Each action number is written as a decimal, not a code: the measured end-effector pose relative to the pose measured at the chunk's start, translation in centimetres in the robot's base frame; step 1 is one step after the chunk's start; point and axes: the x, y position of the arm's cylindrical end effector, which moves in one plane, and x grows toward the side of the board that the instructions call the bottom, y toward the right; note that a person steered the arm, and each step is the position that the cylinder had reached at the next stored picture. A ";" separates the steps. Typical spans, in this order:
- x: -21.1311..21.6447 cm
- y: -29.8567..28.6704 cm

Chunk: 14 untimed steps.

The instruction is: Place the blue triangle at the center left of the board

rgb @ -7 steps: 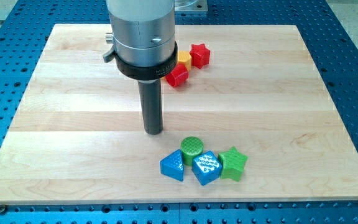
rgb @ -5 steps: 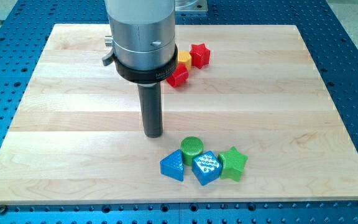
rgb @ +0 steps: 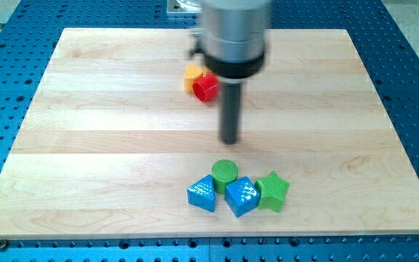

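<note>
No claw is fitted to this arm: it ends in a straight dark rod, nothing is held, and my tip [rgb: 230,140] is seen resting on the pale wooden board [rgb: 86,109], touching no block. It stands just above the small green plastic cylinder [rgb: 225,172] in the view, with a clear gap between them, and up and to the right of the small blue plastic triangle [rgb: 202,194]. That triangle lies near the view's bottom edge, a little left of the middle, at the left end of a tight cluster: the green cylinder is just above and to its right, a blue plastic cube-like block [rgb: 241,196] is touching or nearly touching its right side, and a green plastic star [rgb: 273,191] lies beyond that. A red plastic block [rgb: 206,87] and a yellow plastic block [rgb: 192,76] are side by side, near the view's top; their shapes are partly hidden. The triangle is judged light, rigid and prone to sliding and turning freely on the smooth wood. It cannot be gripped; contact is best made low on its right-hand face, which appears crowded by the blue neighbour, so an off-centre push is likely to spin it or drag the neighbours along.
</note>
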 end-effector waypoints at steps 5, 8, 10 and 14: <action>12.9 -4.5; 13.5 -11.8; 5.6 -16.6; 0.5 -25.1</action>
